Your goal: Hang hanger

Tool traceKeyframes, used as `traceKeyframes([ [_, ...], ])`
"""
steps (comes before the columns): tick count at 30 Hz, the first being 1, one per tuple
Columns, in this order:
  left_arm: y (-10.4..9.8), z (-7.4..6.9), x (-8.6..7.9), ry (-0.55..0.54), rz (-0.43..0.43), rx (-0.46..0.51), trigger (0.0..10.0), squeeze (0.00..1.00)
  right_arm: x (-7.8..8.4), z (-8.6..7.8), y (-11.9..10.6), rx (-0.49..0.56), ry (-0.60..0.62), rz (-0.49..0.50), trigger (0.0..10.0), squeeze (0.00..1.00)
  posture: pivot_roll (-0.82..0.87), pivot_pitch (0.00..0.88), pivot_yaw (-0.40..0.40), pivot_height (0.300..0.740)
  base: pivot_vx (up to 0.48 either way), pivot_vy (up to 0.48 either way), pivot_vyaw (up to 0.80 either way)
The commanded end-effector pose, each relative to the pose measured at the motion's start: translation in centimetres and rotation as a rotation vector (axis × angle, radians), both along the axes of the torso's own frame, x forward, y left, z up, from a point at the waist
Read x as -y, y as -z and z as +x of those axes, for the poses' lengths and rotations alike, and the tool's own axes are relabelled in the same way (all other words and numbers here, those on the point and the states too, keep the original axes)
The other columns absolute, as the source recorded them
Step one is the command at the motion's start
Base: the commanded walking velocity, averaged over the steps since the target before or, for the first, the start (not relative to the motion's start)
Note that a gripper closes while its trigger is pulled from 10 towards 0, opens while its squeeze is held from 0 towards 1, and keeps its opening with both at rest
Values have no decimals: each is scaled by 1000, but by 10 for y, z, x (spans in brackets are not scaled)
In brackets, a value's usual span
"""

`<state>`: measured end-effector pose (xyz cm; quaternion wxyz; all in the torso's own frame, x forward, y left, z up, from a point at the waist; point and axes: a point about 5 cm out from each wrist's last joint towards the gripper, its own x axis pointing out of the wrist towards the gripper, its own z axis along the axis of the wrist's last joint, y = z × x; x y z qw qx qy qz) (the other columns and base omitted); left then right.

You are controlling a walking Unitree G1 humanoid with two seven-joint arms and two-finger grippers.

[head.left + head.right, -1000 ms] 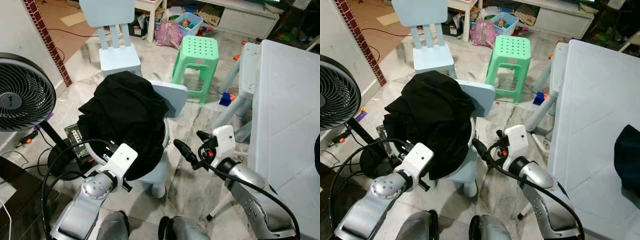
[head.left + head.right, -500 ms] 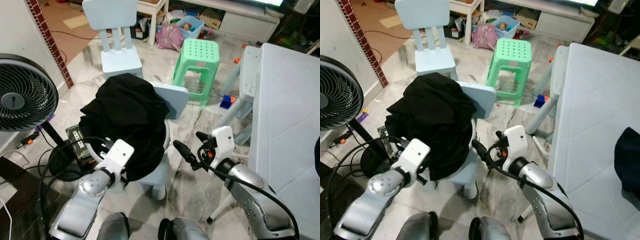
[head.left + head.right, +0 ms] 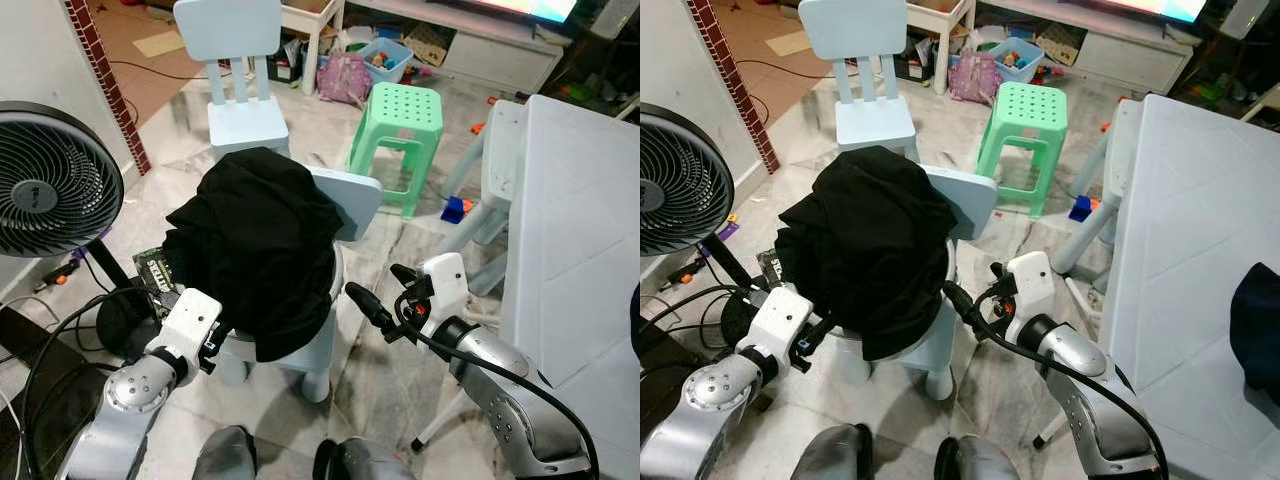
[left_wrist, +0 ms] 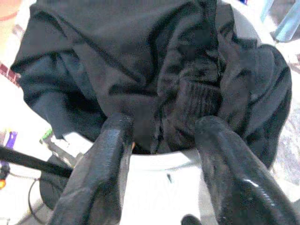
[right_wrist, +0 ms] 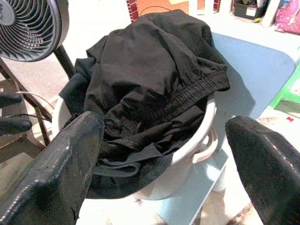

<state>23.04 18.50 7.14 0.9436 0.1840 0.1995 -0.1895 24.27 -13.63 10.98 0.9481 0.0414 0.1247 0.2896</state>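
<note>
1. My left end effector is low at my left side, fingers spread apart.
2. My right end effector reaches forward at centre, fingers wide apart.

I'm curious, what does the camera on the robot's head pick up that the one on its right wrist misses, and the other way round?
From the head, the wider room: a green plastic stool, a pale blue child's chair, a white table, and both arms, the left gripper low beside the clothes and the right gripper open in the air.

From the right wrist, a close look at the white plastic basket rim under the clothes.

Both show the heap of black clothes and the black standing fan.
</note>
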Motion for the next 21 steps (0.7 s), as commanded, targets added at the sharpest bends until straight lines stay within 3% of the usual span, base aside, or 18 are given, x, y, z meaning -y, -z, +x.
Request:
traceKeyframes([
  [1, 6, 0, -1, 32, -9, -24, 10000, 1000, 3, -2, -2, 1, -5, -12, 10000, 0, 42, 112, -107, 740, 0, 0, 0],
  [18, 25, 15, -8, 116, -9, -82, 10000, 1000, 6, -8, -4, -11, -9, -28, 10000, 0, 6, 133, -112, 740, 0, 0, 0],
  [19, 25, 16, -8, 120, -10, -84, 10000, 769, 6, -8, -4, -11, -10, -28, 10000, 0, 6, 133, -112, 740, 0, 0, 0],
  [20, 27, 16, -8, 128, -12, -92, 10000, 302, 7, -9, -5, -11, -9, -31, 10000, 0, -4, 139, -112, 740, 0, 0, 0],
  [21, 29, 17, -8, 135, -12, -97, 10000, 0, 8, -10, -5, -12, -8, -33, 10000, 0, -14, 141, -112, 740, 0, 0, 0],
])
